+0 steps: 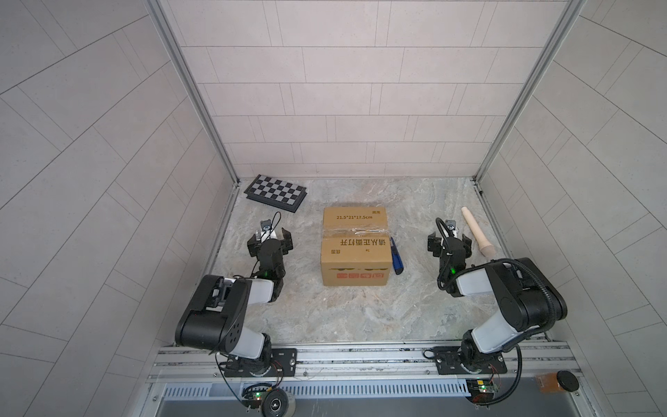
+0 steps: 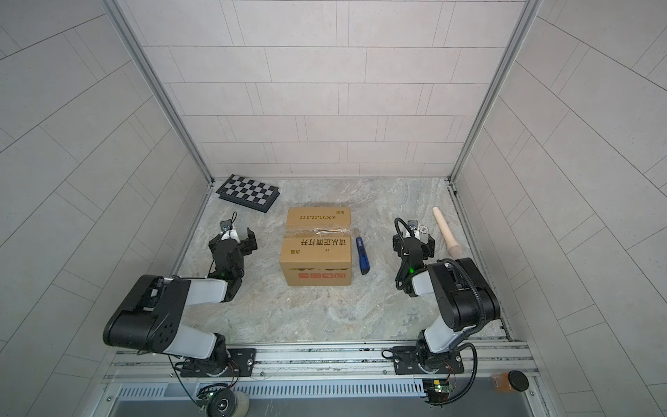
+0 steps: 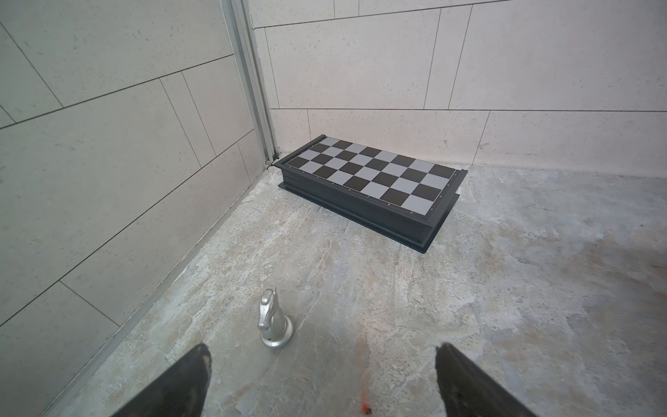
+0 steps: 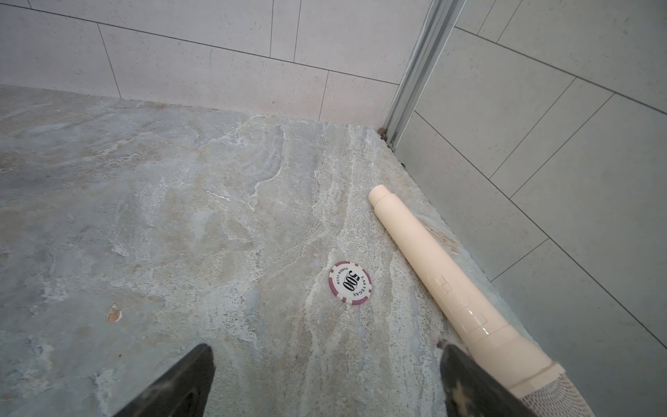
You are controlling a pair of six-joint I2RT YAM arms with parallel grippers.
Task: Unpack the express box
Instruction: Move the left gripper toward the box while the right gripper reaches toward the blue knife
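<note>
Taped express box (image 1: 355,247); cutter (image 1: 396,258) alongside

your black-and-white left arm (image 1: 223,307) rises from its base at the near edge, folds at the elbow and reaches forward. its left gripper (image 1: 270,238) points toward the back, black jaws spread wide with nothing between them; the left wrist view shows the tips far apart. your black-and-white right arm (image 1: 505,292) mirrors that pose, elbow bent high. its right gripper (image 1: 449,239) also faces the back, jaws wide and empty. the two grippers sit well apart, neither crossing the middle.
</note>
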